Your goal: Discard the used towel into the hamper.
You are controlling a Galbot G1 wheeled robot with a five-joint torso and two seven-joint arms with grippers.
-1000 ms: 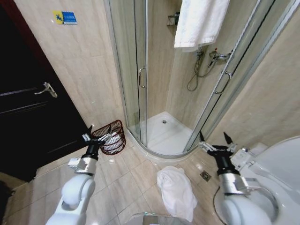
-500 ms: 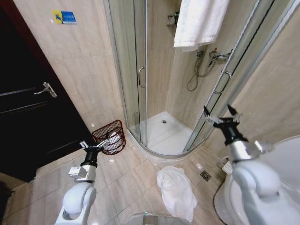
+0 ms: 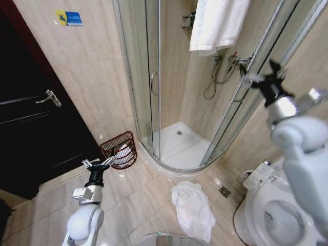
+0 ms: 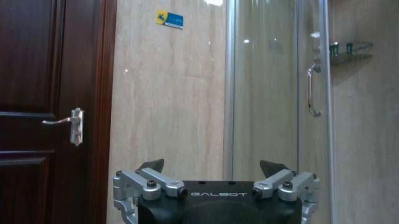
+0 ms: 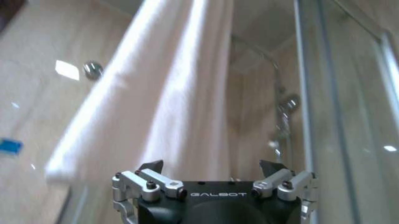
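Note:
One white towel (image 3: pixel 218 23) hangs over the top of the shower enclosure; it also shows in the right wrist view (image 5: pixel 162 102). A second white towel (image 3: pixel 193 209) lies crumpled on the floor tiles. The hamper (image 3: pixel 120 148), a dark red-brown wire basket with something white inside, stands against the wall beside the shower. My right gripper (image 3: pixel 259 69) is raised high and open, to the right of the hanging towel and below it, holding nothing (image 5: pixel 212 167). Low down, my left gripper (image 3: pixel 97 162) is open just in front of the hamper (image 4: pixel 212 165).
A curved glass shower enclosure (image 3: pixel 154 82) with a white tray stands ahead. A dark wooden door (image 3: pixel 31 118) is on the left. A white toilet (image 3: pixel 271 215) sits at the lower right. A floor drain (image 3: pixel 224 191) lies between the toilet and the floor towel.
My right arm has swung up from beside the toilet to the height of the shower fittings, toward the hanging towel. My left gripper has dropped a little lower and back from the hamper.

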